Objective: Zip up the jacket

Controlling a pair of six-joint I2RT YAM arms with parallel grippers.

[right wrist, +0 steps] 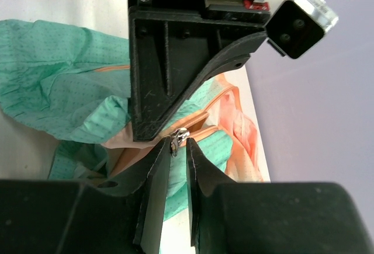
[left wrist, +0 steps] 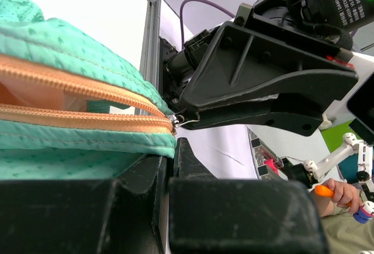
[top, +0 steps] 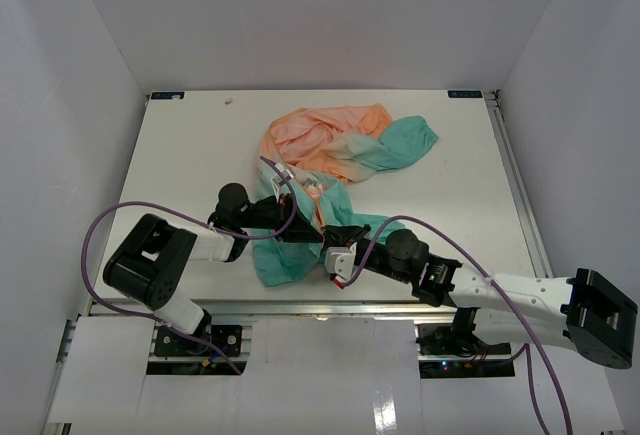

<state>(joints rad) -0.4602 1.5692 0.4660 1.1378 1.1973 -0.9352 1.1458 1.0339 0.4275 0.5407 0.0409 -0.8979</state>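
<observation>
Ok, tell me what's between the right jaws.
Only the small metal zipper pull, sitting at the right gripper's tips beside the jacket's teal hem. Whether any fabric is there too is hidden by the jaws.

The jacket [top: 330, 155] lies crumpled at the middle of the surface [top: 190, 145], peach-orange toward the far edge, teal nearer; its orange zipper [left wrist: 87, 119] gapes open.

White table [top: 200, 145] between plain white enclosure walls [top: 320, 15]
</observation>
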